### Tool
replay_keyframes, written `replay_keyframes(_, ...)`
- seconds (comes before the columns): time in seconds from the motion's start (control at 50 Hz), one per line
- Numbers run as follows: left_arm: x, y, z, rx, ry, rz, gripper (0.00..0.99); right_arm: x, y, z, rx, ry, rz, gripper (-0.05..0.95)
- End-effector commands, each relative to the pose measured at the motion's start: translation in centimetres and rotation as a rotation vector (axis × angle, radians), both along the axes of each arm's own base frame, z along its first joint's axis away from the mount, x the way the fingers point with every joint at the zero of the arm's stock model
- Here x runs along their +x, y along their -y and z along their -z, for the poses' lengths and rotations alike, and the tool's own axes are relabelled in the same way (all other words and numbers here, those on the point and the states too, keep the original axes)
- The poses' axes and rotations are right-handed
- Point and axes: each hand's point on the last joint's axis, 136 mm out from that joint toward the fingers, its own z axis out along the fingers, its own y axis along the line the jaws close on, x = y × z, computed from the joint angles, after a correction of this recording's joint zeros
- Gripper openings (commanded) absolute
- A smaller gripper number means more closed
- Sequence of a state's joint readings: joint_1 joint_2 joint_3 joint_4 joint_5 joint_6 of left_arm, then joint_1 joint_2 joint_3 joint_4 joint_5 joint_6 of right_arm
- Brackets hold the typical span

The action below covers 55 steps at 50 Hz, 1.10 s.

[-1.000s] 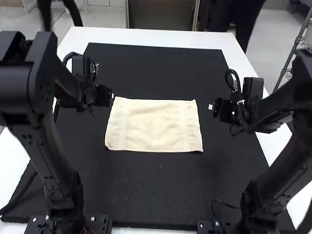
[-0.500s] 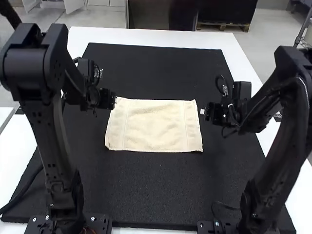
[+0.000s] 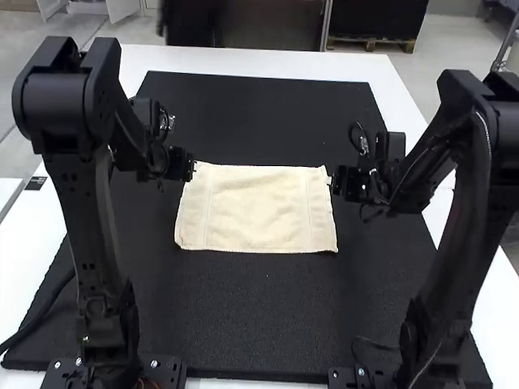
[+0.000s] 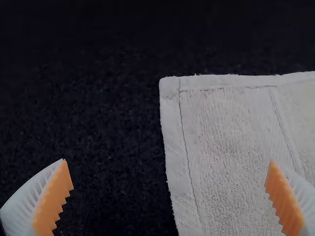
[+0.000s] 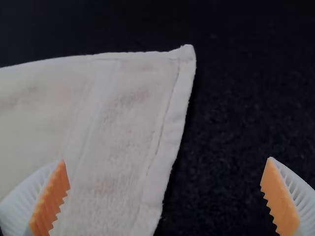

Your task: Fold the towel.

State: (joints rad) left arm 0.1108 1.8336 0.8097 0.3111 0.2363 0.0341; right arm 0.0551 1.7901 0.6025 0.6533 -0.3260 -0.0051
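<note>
Towel [image 3: 255, 211], cream, lying spread flat on the black mat [image 3: 243, 316], near the middle, wider from side to side than it is deep; the mat itself is covering much of the white table [image 3: 243, 60]. Stitched bands are running just inside the towel's two short edges, and slight ripples are crossing the middle. Left gripper [image 3: 192, 170] is hovering by the far left corner, right gripper [image 3: 331, 183] by the right edge, a little nearer than the far right corner. In the left wrist view the left gripper [image 4: 167, 161] is standing wide open, holding nothing: one finger is showing against bare mat, the other over the cloth, with the towel's hemmed side edge running between them and the corner lying beyond the tips. In the right wrist view the right gripper [image 5: 167, 159] is matching it, jaws spread wide, gripping nothing, one orange pad [image 5: 50, 199] showing over the towel and the other over mat; the side hem is slanting through the gap, its corner coming to a small raised-looking point. Whether any fingertip is touching the cloth, I cannot tell.
</note>
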Motion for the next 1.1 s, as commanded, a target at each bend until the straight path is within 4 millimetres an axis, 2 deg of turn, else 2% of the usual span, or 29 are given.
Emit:
replay_keyframes(0.0,1.1,0.6,-0.8,-0.001,0.034,0.034,0.916,1.2,-0.6,-0.6,0.019,0.02,-0.003,0.9)
replay_keyframes(0.3,1.7,0.5,0.5,0.004,0.014,0.039,0.905,2.9,-0.7,0.5,0.019,0.014,-0.003,0.9)
replay_keyframes(0.5,2.4,0.5,0.3,0.006,0.037,0.042,0.905,4.0,-1.2,1.5,0.017,0.008,-0.011,0.9)
replay_keyframes(1.08,4.3,0.8,-1.0,-0.002,0.082,0.043,0.905,7.1,-1.6,1.8,0.03,0.031,-0.004,0.9)
